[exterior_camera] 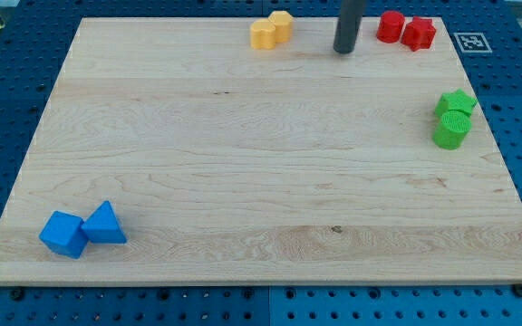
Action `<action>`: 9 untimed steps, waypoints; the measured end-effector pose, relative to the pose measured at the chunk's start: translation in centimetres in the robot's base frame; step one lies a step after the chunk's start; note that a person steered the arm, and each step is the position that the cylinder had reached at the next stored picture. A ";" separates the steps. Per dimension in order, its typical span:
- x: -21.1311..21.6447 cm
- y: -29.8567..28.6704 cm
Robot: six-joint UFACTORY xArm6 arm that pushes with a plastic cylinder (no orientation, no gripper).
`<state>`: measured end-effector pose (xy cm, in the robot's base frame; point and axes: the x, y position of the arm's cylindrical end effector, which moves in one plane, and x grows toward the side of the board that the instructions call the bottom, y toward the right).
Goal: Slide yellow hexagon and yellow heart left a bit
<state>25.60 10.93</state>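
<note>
While the rod's upper length is cut off by the view's top edge, my tip (344, 51) rests on the counter (243, 181) between the yellow pair and the red pair.

No pincer is fitted, so no released or clenched state applies. Block count is eight, in four touching pairs. To the tip's left, apart from it, the yellow heart (263, 35) touches the yellow hexagon (282, 24). To its right sit a red cylinder-like block (390, 26) and a red block (419, 33), shapes hard to confirm. Near the view's right edge a green star (457, 102) abuts a green block (451, 130). Bottom left holds a blue cube-like block (63, 234) and a blue triangle (105, 225).
</note>
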 end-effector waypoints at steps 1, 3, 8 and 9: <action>-3.4 -2.3; -6.3 -5.3; -3.1 -9.9; -0.8 -7.3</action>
